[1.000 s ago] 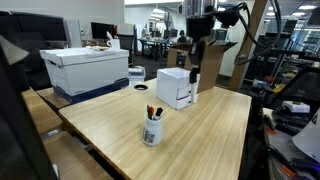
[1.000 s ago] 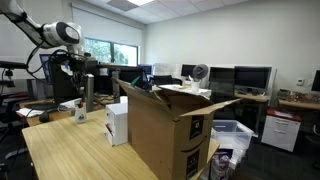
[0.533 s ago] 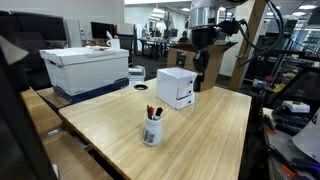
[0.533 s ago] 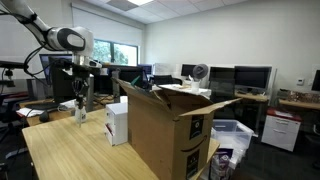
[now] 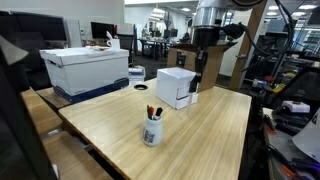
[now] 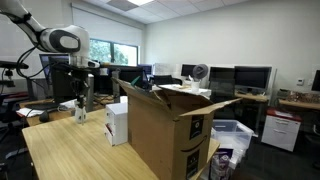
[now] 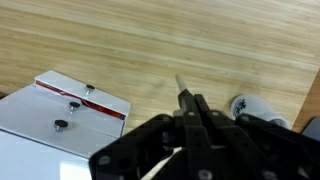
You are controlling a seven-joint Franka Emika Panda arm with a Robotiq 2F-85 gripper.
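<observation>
In the wrist view, fingers (image 7: 205, 113) tight on a thin, half-hidden stick (image 7: 183, 88).

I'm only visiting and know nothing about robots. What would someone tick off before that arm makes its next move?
1. Jaws closed: ok. The gripper is shut.
2. Something held: ok, it seems. A thin pale stick pokes out between the fingertips.
3. What the stick is: cannot tell.
4. Clear of the white box: ok. The wrist view shows bare table under the fingertips, with the box off to the side.
5. Lined up over the cup: not ok. It sits off to one side in the wrist view.
6. Cup upright: ok, with markers standing in it.
</observation>
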